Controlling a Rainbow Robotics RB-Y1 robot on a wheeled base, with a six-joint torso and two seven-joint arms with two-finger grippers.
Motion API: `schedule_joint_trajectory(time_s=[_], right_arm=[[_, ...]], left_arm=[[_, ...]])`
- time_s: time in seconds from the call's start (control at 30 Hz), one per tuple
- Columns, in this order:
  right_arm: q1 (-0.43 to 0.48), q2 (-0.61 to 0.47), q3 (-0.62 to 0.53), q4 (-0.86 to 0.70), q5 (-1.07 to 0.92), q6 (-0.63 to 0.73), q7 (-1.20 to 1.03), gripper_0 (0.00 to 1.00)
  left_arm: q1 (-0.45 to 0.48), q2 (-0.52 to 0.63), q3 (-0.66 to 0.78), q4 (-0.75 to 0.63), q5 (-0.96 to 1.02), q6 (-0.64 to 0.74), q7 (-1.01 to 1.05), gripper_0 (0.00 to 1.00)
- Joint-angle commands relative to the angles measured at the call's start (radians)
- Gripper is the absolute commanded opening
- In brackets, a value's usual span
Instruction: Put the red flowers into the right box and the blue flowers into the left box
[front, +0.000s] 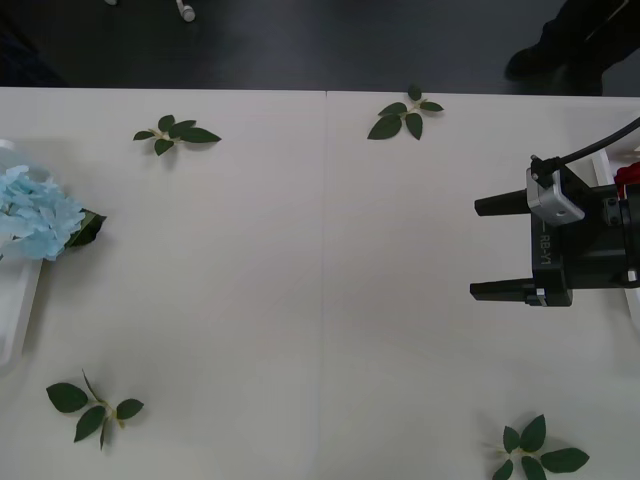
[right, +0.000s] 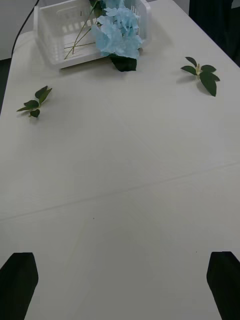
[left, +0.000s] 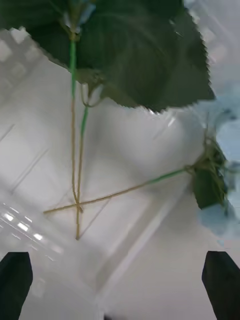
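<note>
- The right gripper (front: 478, 248), black with two flat fingers, stands at the right side of the front view above the pale table (front: 320, 300); its fingers point toward the middle of the table and are spread wide, with nothing between them.
- In the right wrist view the same two black fingertips (right: 19, 282) sit at the two bottom corners, far apart, over bare table.
- The left gripper (left: 117, 282) hangs over the inside of the shallow white plastic left box (left: 135, 220); its dark fingertips (left: 15, 277) sit at the two bottom corners, wide apart, and hold nothing.
- The pale sky-blue flowers (front: 35, 212), fluffy with many petals, lie at the left edge of the front view, with their heads over the rim of the left box (front: 18, 310) and one dark leaf on the table.
- In the left wrist view thin green and tan stems (left: 77, 165) cross on the white box floor, below a broad dark green leaf (left: 150, 55).
- Four loose green leaf sprigs lie on the table: upper left (front: 176, 133), upper middle (front: 404, 114), lower left (front: 92, 406) and lower right (front: 534, 452).
- A small red part (front: 628, 180) shows at the right edge behind the right gripper; what it is cannot be told.
</note>
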Motion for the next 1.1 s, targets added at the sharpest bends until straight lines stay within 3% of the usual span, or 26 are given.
schedule_joint_trajectory(time_s=[0.03,0.27,0.63,1.1], right_arm=[[-0.006,-0.023,0.003,-0.021,-0.012,-0.003,0.026,1.0],[-0.006,-0.023,0.003,-0.021,-0.012,-0.003,0.026,1.0],[-0.006,-0.023,0.003,-0.021,-0.012,-0.003,0.026,1.0],[-0.006,-0.023,0.003,-0.021,-0.012,-0.003,0.026,1.0]], left_arm=[[0.085,0.035,0.05,-0.16,0.107,-0.001,-0.037,1.0],[0.122,0.033,0.062,-0.338,0.271,-0.001,-0.157,1.0],[0.094,-0.01,0.059,-0.349,0.544,0.002,-0.52,1.0],[-0.049,-0.11,0.087,-0.346,0.626,0.286,-1.148,1.0]])
